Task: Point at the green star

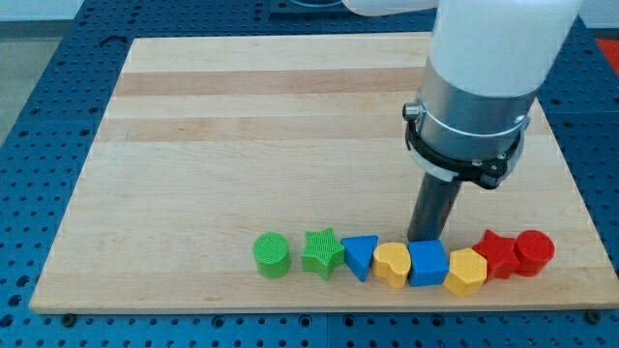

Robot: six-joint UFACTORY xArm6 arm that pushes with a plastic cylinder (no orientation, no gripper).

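Blocks, eight, in one curved row along the board's near edge, listed outward from my tip.

Tip: lower end of a dark rod under a grey collar. No claw is fitted, so nothing opens, closes or grips. It stands just behind the row, its very end partly hidden behind the blue cube.

Blue cube: directly in front of the tip, apparently touching or nearly so.

Yellow heart: just toward the view's left of the tip, pressed against the cube.

Yellow block, shape unclear: just toward the view's right, against the cube's other side.

Blue triangle: next leftward, touching the heart.

Red star and red cylinder: further right, at the row's end.

Green star: the target, left of the tip beyond the heart and triangle, beside the triangle.

Green cylinder: farthest left, close to the star.

Wooden board: bare surface behind the row.

Handling note, judged: slide leftward along the open strip behind the row, then stop just behind the star. A direct line would plough through heart and triangle; approaching too close risks nudging the star into the cylinder.
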